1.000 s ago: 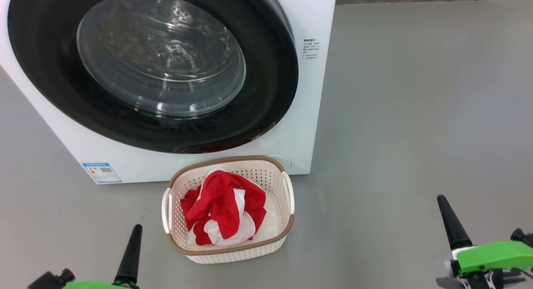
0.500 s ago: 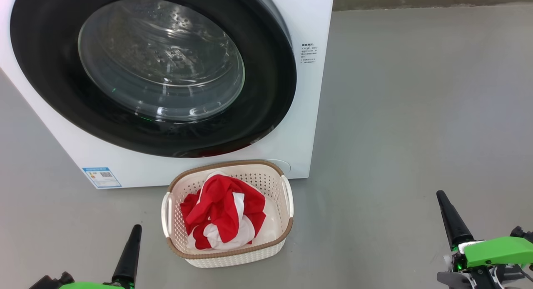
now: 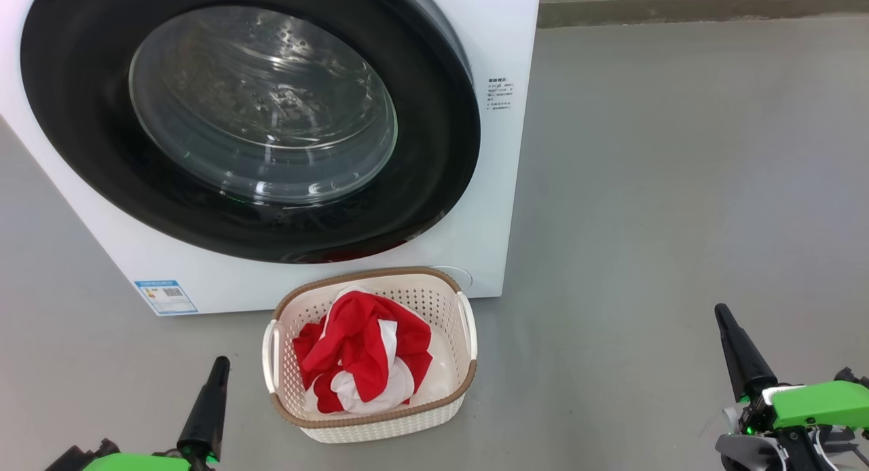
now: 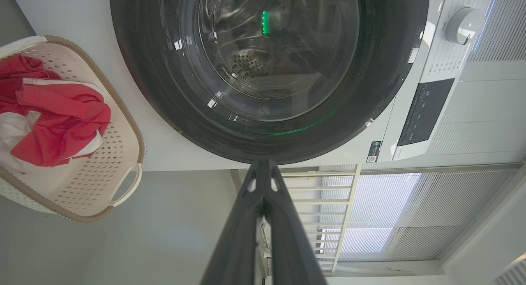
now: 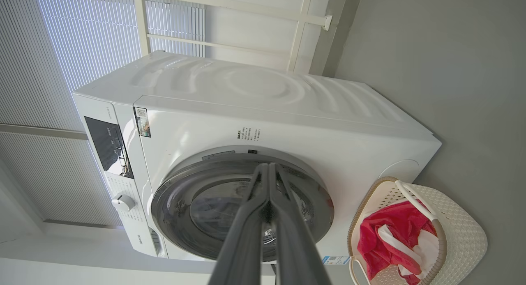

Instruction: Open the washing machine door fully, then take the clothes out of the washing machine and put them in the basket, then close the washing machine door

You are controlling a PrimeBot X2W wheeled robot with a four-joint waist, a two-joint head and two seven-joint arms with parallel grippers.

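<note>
- Nearest to us, the left gripper [image 3: 218, 368] and the right gripper [image 3: 726, 322] point forward, well above the grey floor [image 3: 679, 186]. Each has its two dark fingers pressed together and nothing between them.
- The left gripper is near the basket's left side, and the right gripper is well apart from it on the other side.
- The basket [image 3: 387, 427] stands on the floor just in front of the washing machine [image 3: 506, 206], below the door. It is cream, perforated plastic with a brown woven-look rim and white side handles.
- We judge the basket light and fairly stiff, so the side handles are the places to hold it.
- The clothes [image 3: 363, 352] lie inside the basket as a crumpled red bundle with white panels, below the rim.
- They look soft, limp and light. A pinch on the raised red fold at the top should lift them, though loose ends would trail.
- Farther off, the washing machine door [image 3: 434, 152] sits flush against the white front. It has a wide glossy black rim round a bulging clear window, with the steel drum showing behind it.
- We judge the door rigid, hinged and slick. Its outer edge is the place to pull, but we cannot tell where the catch lies.
- With the clothes in the basket and the door shut, the task looks complete to us.
</note>
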